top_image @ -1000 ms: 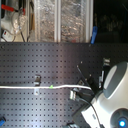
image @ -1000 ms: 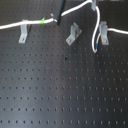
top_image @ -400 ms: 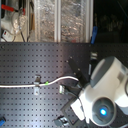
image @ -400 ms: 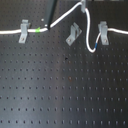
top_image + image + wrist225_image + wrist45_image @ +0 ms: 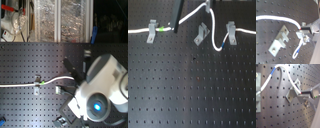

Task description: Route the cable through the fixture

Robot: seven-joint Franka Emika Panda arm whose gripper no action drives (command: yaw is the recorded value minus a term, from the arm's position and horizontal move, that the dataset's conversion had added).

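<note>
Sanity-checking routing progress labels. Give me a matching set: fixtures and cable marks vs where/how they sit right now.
1. fixture on the first exterior view's left
2. middle fixture
3. green band
4. blue mark

A. at the low point of the sag in the cable
B. no cable in it
C. cable crosses it
D. right beside fixture 1

Pairs: 1-C, 2-B, 3-D, 4-A

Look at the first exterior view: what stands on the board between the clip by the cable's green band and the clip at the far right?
A third metal clip, the middle one, stands between the left clip and the right clip. The cable loops down beside it, not through it.
</note>
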